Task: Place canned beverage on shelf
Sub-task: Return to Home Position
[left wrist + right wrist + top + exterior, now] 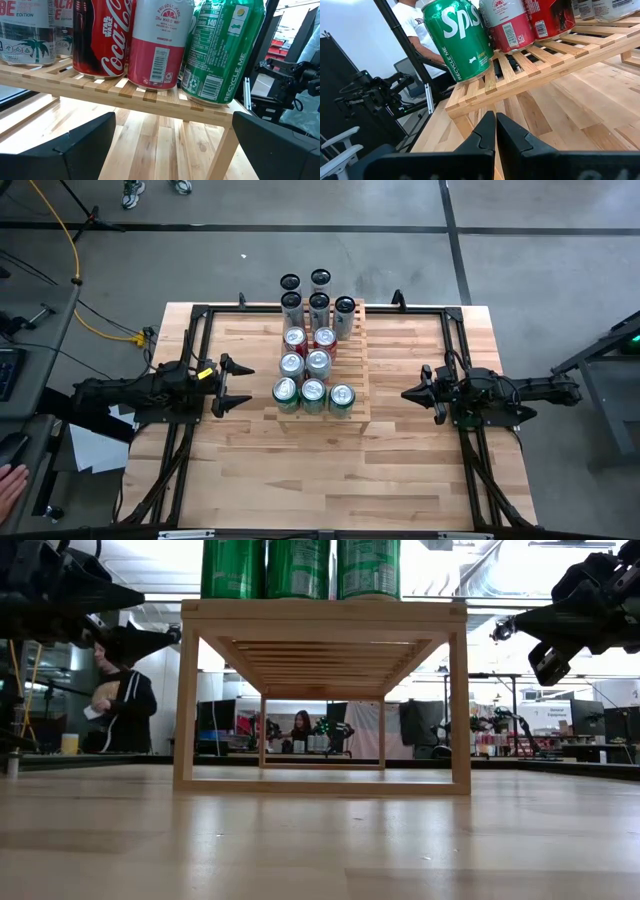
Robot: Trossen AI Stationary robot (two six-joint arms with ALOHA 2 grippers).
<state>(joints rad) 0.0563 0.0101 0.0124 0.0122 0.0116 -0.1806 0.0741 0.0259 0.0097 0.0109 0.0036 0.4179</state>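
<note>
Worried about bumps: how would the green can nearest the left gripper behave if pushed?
Likely to tip rather than slide: the green can is tall, upright on gapped slats of the shelf. It stands by the shelf's end, so it might fall off. Once down, it would probably roll.

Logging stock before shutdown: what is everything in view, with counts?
shelf: one, pale wood, table centre
green cans: three, green, shelf row nearest the low camera
white-pink cans: two, white and pink, next row
red cans: two, red, third row
tall cans: five, silver, shelf's far end
table: one, wooden, under everything
people: at least two, room beyond the table
left gripper: one, dark, left of shelf, jaws open
right gripper: one, dark, right of shelf, jaws shut
</note>
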